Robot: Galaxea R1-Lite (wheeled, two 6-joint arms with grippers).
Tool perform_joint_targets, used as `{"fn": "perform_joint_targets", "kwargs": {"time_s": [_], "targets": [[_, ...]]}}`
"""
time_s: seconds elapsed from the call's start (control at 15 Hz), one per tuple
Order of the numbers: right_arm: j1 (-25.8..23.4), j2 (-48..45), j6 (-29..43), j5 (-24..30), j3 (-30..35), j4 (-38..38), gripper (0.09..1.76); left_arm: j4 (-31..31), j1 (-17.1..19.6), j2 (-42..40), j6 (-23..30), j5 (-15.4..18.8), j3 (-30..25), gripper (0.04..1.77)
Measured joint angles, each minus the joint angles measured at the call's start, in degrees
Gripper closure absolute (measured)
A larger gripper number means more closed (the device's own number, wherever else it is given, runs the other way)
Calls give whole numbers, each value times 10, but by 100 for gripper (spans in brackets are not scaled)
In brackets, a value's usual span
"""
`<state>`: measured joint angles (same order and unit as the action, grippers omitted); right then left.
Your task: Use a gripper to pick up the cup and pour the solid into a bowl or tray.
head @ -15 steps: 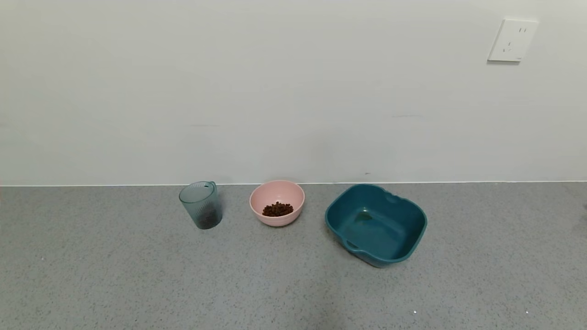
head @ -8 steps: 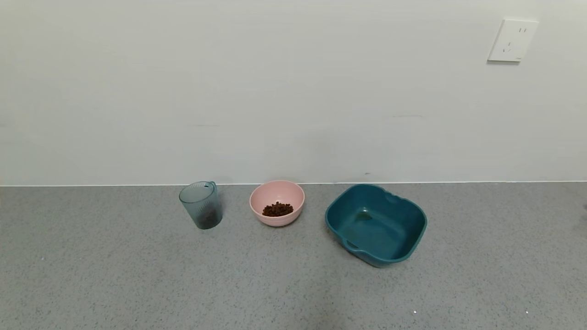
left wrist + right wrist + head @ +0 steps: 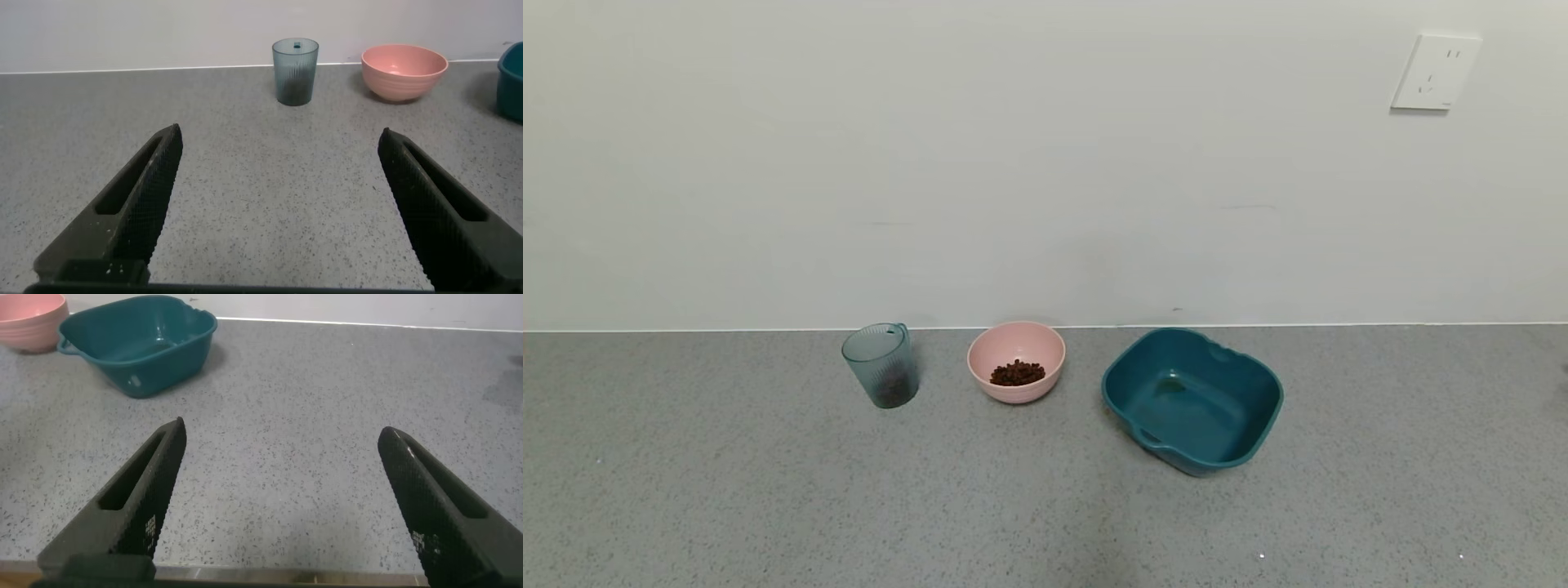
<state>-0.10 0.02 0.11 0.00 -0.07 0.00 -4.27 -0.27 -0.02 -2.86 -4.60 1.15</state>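
The blue-grey ribbed cup [image 3: 880, 364] stands upright on the grey counter near the wall, a few dark pellets at its bottom. It also shows in the left wrist view [image 3: 295, 71]. To its right stands the pink bowl [image 3: 1045, 355], which also shows in the left wrist view [image 3: 404, 71], holding a heap of brown pellets [image 3: 1017, 373]. My left gripper [image 3: 279, 139] is open and empty, high over the counter, well short of the cup. My right gripper [image 3: 282, 433] is open and empty near the counter's front edge. Neither gripper shows in the head view.
A larger teal tub [image 3: 1192, 398] sits right of the pink bowl, empty; it also shows in the right wrist view [image 3: 137, 341]. The white wall runs behind the objects, with a socket [image 3: 1435, 72] at upper right. The grey counter [image 3: 1013, 506] stretches in front.
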Motion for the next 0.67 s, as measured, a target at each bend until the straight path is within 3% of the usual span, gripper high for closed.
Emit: {"fn": "perform_joint_targets", "kwargs": {"time_s": [0.33,0.67], "targets": [[0,0,0,0,0,0,14,4,0,0,-2,42,-6,9],[0,0,1,-1,0,-1,14,40,0,0,1,46,-11,9]]}}
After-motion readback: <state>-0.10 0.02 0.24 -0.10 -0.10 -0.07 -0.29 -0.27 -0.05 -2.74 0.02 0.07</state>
